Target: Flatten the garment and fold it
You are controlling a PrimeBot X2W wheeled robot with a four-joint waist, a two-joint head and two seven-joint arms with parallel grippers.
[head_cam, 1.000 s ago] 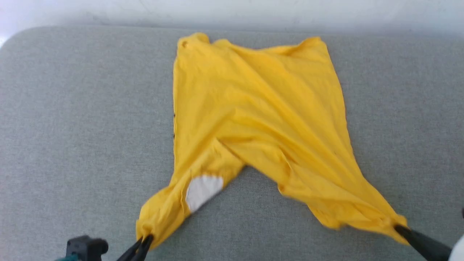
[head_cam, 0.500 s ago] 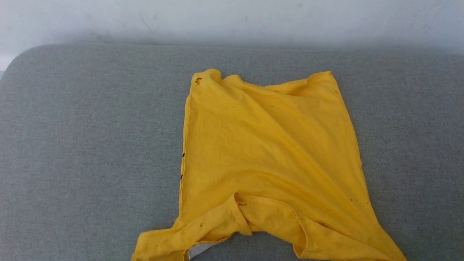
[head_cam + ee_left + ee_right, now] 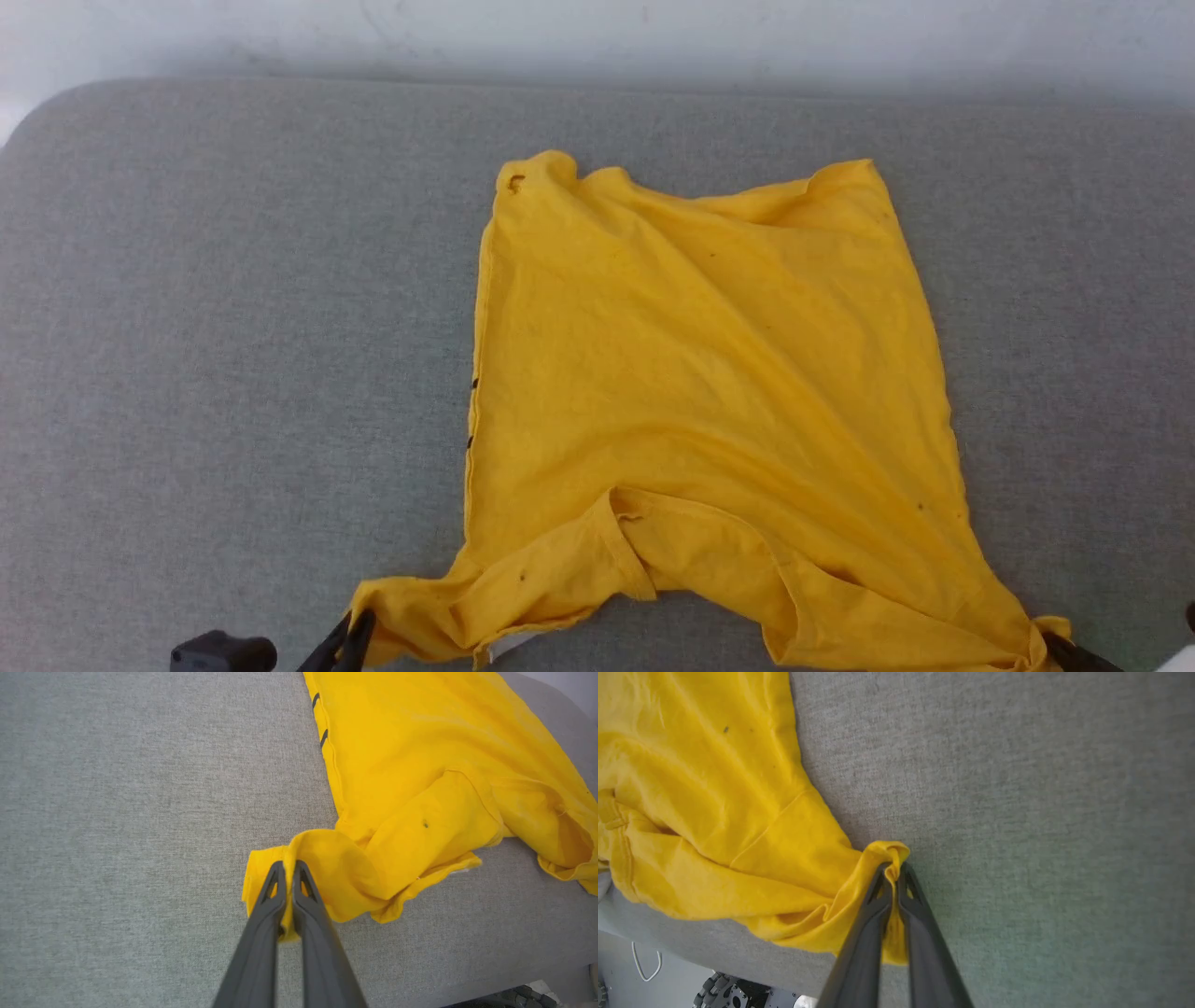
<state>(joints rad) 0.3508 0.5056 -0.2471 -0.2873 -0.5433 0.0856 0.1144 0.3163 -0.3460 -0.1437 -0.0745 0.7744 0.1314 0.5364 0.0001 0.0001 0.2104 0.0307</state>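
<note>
The left jaws are pinched shut on a bunched fold of the yellow T-shirt (image 3: 709, 373), at the tip of the sleeve lying at 7 o'clock in the head view; in the left wrist view the two dark fingers (image 3: 261, 933) press together with a strip of yellow cloth squeezed between them. The right jaws are likewise closed on the other sleeve tip at 5 o'clock, its fingers (image 3: 864, 938) clamping a gathered ridge of fabric that spills out on both sides.

The T-shirt lies on the grey fabric-covered counter (image 3: 233, 327), plain yellow side up, hem toward 12 o'clock and neckline (image 3: 691, 523) toward 6 o'clock. Long diagonal creases run across the body, and the far hem is rumpled. Two short black marks (image 3: 473, 411) peek out along its 9 o'clock edge, and a sliver of white print (image 3: 509, 644) shows under the near sleeve.

A small dark block (image 3: 219, 651) sits at 7 o'clock just beside the left fingers. A pale wall (image 3: 597, 37) rises beyond the counter at 12 o'clock. Below the counter's edge, the right wrist view shows wheels (image 3: 733, 994) and a white cable (image 3: 644, 961) on the floor
</note>
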